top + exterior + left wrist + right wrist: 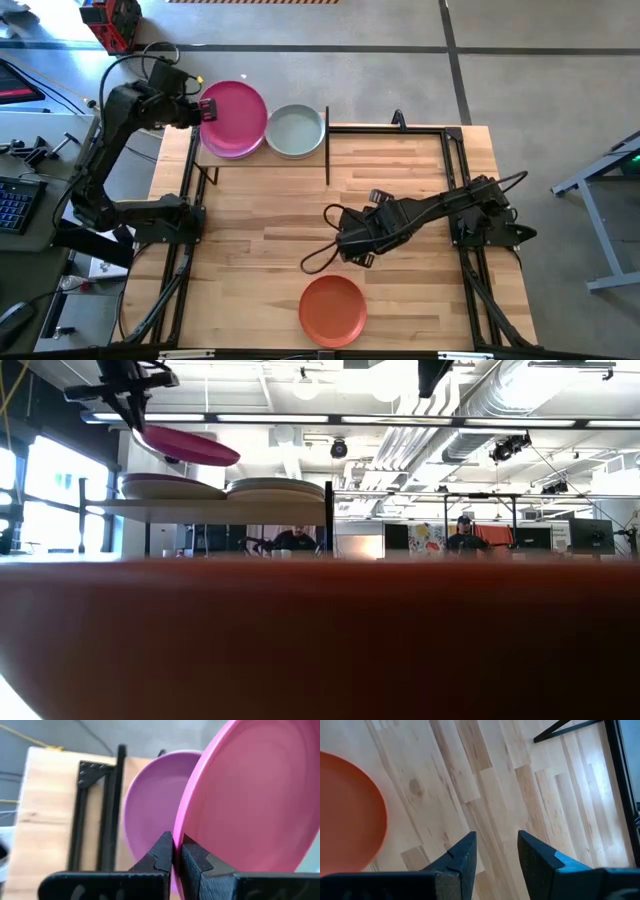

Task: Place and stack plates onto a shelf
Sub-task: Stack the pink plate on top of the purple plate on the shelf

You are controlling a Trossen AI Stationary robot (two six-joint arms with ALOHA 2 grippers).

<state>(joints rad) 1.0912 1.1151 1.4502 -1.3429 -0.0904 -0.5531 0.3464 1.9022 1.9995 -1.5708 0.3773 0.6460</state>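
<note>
My left gripper (pixel 205 108) is at the table's far left corner, shut on a magenta plate (pixel 235 112) above the shelf (pixel 210 510). Under that plate a purple plate (pixel 147 810) tops a stack (pixel 170 487) on the shelf's left half. A pale green plate (pixel 295 130) lies flat on the shelf's right half. An orange plate (pixel 333 310) rests flat on the table near the near edge and fills the low view's foreground (pixel 320 640). My right gripper (pixel 350 252) is open over the table's middle, just beyond the orange plate (pixel 345 810), touching nothing. My left gripper pinches the magenta plate's rim (pixel 181 837) between its two fingers, at the plate's left edge. The fingers come steeply down from the table's left side. The plate is lifted clear of the stack and tilted, its right side lower.
A black metal frame (pixel 400 128) runs along the table's far edge and right side. A black cable loop (pixel 318 258) lies by my right gripper. Bare wooden tabletop (pixel 270 220) lies between the shelf and the orange plate. People sit in the room behind.
</note>
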